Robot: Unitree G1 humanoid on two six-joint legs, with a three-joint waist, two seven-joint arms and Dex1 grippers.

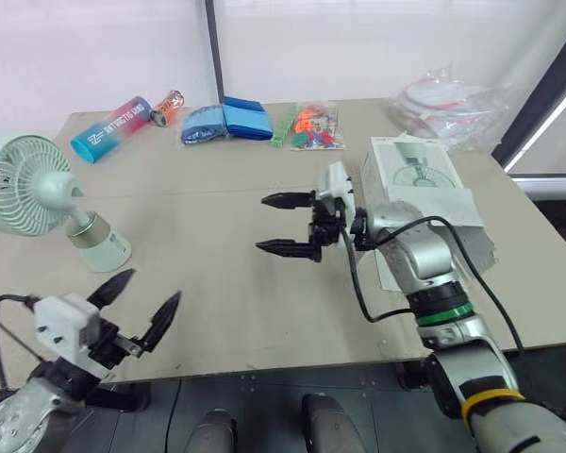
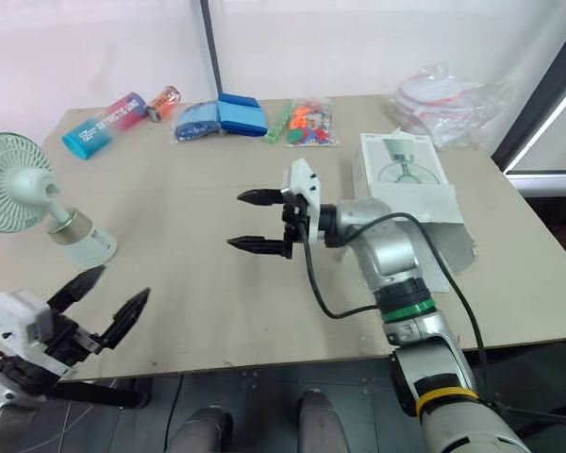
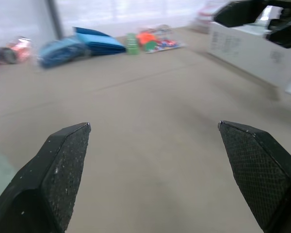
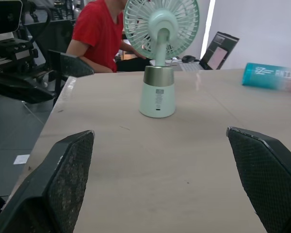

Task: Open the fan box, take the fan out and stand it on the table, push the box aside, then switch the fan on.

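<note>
Nearest to me, low on my left, my left pincer hangs just at the near edge of the table. Its two black fingers are spread wide and hold nothing, and bare tabletop shows between them.

Just beyond it, on the left part of the table, the fan stands upright on its pale green base. It is free of both my pincers, and its back is turned toward my right arm. Whether the blades turn I cannot tell.

Along the far edge, going rightward, lie a blue-and-pink tube, a small can on its side, a pair of blue packs and a packet of bright coloured pieces.

Over the middle of the table my right pincer points toward the fan and is well apart from it. It is released and empty, with its fingers wide apart, one nearer to me than the other. From that wrist, the fan stands framed between the two fingers. A person in a red top sits beyond the table's edge behind it.

Right of that pincer, the fan box lies flat on the right part of the table, with the printed picture of a fan facing up. A flap juts out toward me at its near end. My right forearm crosses in front of the box, and I cannot tell whether they touch.

At the far right corner sits a crumpled clear plastic bag.
</note>
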